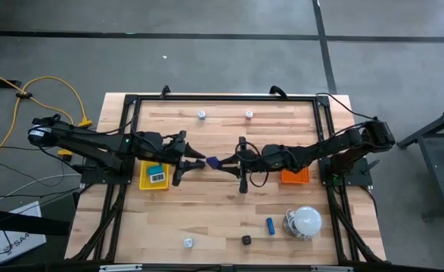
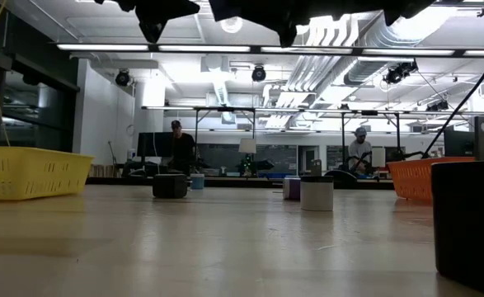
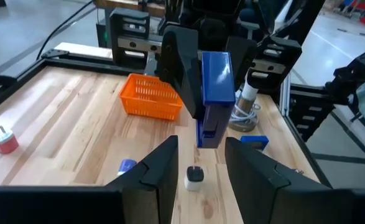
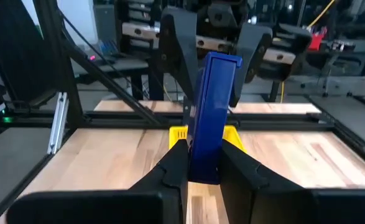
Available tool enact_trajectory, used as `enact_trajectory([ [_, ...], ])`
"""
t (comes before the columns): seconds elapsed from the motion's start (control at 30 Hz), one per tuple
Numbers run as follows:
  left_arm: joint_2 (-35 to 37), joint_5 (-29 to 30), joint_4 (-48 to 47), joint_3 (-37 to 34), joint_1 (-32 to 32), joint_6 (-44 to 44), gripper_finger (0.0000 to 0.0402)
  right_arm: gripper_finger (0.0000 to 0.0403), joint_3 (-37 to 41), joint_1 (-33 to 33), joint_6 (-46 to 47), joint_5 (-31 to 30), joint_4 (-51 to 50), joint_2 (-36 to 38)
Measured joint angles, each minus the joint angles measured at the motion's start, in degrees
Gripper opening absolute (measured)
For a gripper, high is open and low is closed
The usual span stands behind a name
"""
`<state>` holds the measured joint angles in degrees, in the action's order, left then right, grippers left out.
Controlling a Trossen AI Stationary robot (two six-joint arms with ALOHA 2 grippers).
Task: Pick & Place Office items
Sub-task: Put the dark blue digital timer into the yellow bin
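Blue stick (image 4: 210, 118) clamped in right tool (image 4: 202, 171); left tool (image 3: 201, 163) part-open, empty.

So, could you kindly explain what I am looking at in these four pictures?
Two dark robot arms work over a pale wooden table. One picture looks straight down, one sits level with the tabletop, and two come from cameras on the wrists. At the table's middle the right gripper is shut on a blue rectangular block, holding it just in front of the parted fingers of the left gripper, which does not grip it. On the table lie a yellow mesh tray, an orange mesh tray, a white dome and small scattered pieces.
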<state>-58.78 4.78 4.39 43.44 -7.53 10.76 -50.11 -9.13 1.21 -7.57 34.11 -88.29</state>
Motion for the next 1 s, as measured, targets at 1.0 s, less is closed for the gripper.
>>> enact_trajectory([
  [1.0,-7.8,0.07,15.95,-0.04,0.04,-2.4,0.0126,0.0057,-0.02,0.11,-1.53,-3.81,-0.8,0.0],
])
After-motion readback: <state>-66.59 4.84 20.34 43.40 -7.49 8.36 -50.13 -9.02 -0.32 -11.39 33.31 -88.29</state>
